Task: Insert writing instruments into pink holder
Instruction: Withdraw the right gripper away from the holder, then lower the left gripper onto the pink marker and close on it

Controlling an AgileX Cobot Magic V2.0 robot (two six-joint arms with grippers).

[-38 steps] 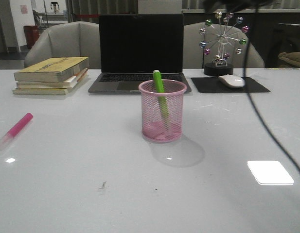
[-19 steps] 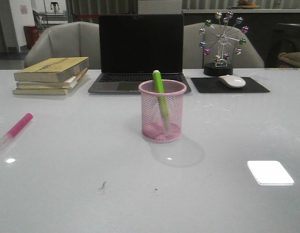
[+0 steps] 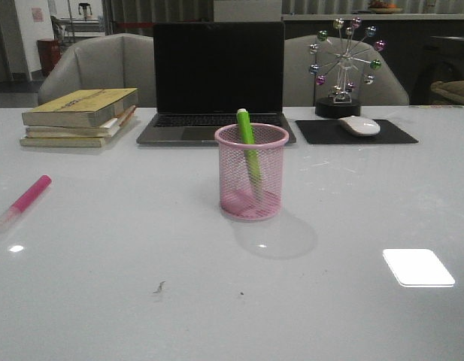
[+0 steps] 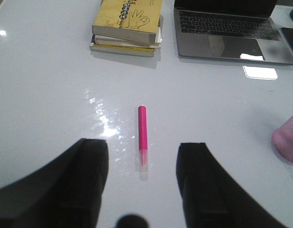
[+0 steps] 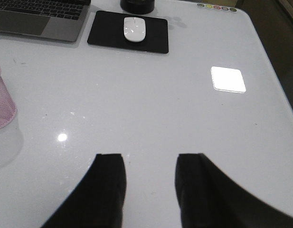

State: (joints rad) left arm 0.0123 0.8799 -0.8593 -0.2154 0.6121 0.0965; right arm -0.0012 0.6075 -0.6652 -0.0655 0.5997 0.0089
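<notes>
The table (image 3: 126, 301) surface around the pink marker (image 3: 25, 199) is bare on all sides; the nearest obstacle, the book stack (image 3: 77, 116), lies well apart toward the far edge. The left gripper (image 4: 141, 166) has its fingers spread, with the marker lying in line with the gap between them. The pink holder (image 3: 251, 180) stands alone mid-table; its mouth is partly occupied by the green marker (image 3: 247, 143), which leans toward the far rim. The laptop (image 3: 216, 83) stands just behind the holder. The mouse (image 3: 359, 125) and ornament (image 3: 343, 68) sit farther right, near the far edge.

Two grey armchairs (image 3: 104, 64) stand behind the glossy white table (image 3: 104, 301) in a dim room.
</notes>
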